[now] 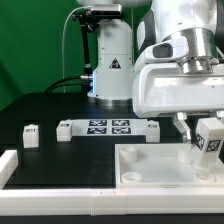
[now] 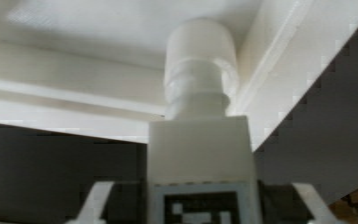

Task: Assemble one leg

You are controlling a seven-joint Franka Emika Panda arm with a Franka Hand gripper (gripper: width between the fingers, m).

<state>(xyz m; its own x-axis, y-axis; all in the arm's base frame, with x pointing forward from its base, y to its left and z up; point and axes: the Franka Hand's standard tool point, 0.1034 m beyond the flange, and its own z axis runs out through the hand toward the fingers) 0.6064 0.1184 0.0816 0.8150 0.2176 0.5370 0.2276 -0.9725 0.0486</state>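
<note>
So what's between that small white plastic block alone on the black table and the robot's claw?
The flat white marker board lies between the loose leg and the gripper, holding another leg; exterior view.

Leg (image 1: 209, 141): stubby white block with black-and-white square tags on at least two faces. It is clamped in the gripper (image 1: 204, 137), slightly tilted, at about 4 o'clock in the exterior view. In the wrist view the square tagged body (image 2: 202, 165) runs into a round white peg aimed at a raised corner of the tabletop (image 1: 150, 168); contact cannot be told. Second leg (image 1: 30, 135): alike, upright, at 9 o'clock, well apart.
</note>
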